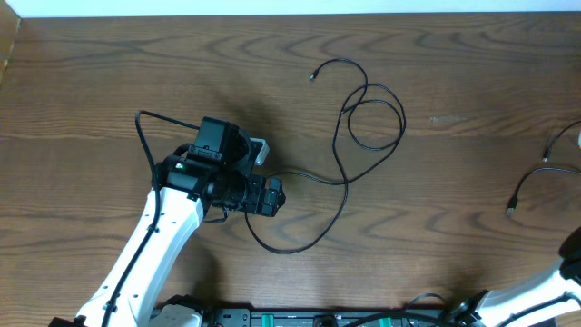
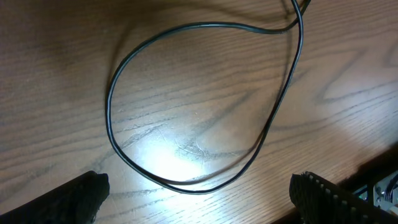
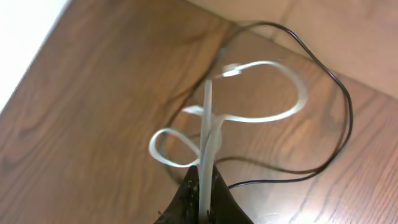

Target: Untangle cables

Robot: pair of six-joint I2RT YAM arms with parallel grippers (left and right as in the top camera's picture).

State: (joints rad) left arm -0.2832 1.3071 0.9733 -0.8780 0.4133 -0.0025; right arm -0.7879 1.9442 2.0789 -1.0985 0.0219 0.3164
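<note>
The left gripper [image 2: 202, 190] hangs wide open over a black cable [image 2: 211, 25] loop, while the right gripper [image 3: 202, 185] is clamped on the white cable [image 3: 208, 118].

no writing, label, brand, number or sign can be read in any view; the table [image 1: 91, 73], the black cable [image 2: 109, 109] and the white cable [image 3: 208, 124] show none legible

The bench [image 1: 454, 182] under me is dark brown wood with an open grain, smooth, with a soft sheen where light pools on it. The black cable [image 2: 108, 112] has a smooth, slightly glossy plastic jacket. The white cable [image 3: 303, 93] looks like flat, smooth plastic. The pads [image 2: 74, 199] of my left gripper [image 2: 199, 190] are matt black and roughly dimpled. The shell [image 1: 150, 241] of my left arm is glossy white.
</note>
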